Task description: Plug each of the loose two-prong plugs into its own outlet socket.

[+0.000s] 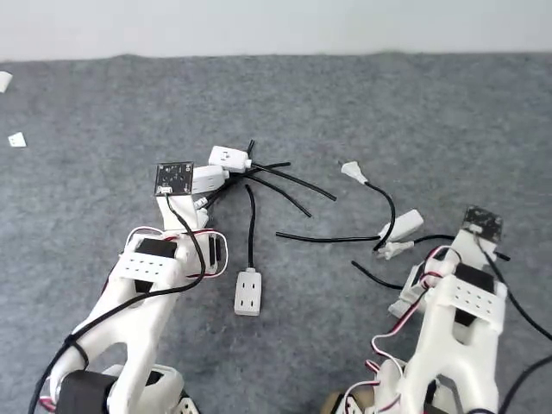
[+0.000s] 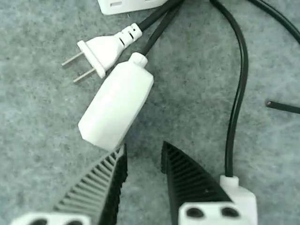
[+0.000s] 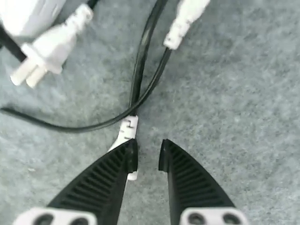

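Observation:
In the left wrist view my left gripper [image 2: 143,151] hovers open over grey carpet, nothing between its fingers. Just past its tips lies a white socket block [image 2: 116,105], and beyond that a loose two-prong plug [image 2: 100,52] with bare prongs. Another socket [image 2: 131,4] sits farther off. My right gripper [image 3: 146,149] is open by a narrow gap, with a small white cord end [image 3: 127,130] beside one fingertip. A two-prong plug [image 3: 46,52] and another white plug [image 3: 187,18] lie beyond it. From above, one more outlet [image 1: 247,291] lies between the arms.
Black cords [image 1: 285,185] cross the middle of the grey carpeted table [image 1: 414,112]. A loose plug [image 1: 353,172] and a socket [image 1: 402,225] lie near the right arm. Small white scraps [image 1: 15,139] sit at the far left. The back of the table is open carpet.

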`<state>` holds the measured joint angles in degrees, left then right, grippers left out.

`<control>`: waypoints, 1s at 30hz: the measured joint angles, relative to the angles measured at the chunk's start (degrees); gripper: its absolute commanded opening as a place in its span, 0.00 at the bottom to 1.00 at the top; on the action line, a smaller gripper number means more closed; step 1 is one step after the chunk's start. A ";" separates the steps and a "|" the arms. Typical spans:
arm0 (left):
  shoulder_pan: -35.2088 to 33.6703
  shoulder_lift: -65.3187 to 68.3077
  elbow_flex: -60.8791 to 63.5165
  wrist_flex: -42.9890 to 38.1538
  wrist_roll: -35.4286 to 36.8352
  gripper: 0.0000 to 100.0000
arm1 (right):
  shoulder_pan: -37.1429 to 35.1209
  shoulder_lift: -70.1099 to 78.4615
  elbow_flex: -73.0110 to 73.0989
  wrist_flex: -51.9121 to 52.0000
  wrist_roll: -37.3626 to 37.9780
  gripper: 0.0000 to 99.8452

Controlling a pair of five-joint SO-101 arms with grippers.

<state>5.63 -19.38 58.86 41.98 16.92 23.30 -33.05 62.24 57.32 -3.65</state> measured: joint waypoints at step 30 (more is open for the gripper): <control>0.00 0.00 0.00 0.00 0.00 0.11 | -3.52 11.52 -3.69 -2.99 -0.97 0.05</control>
<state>5.63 -19.38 58.86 41.98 16.92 19.78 -21.54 58.55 54.33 -4.62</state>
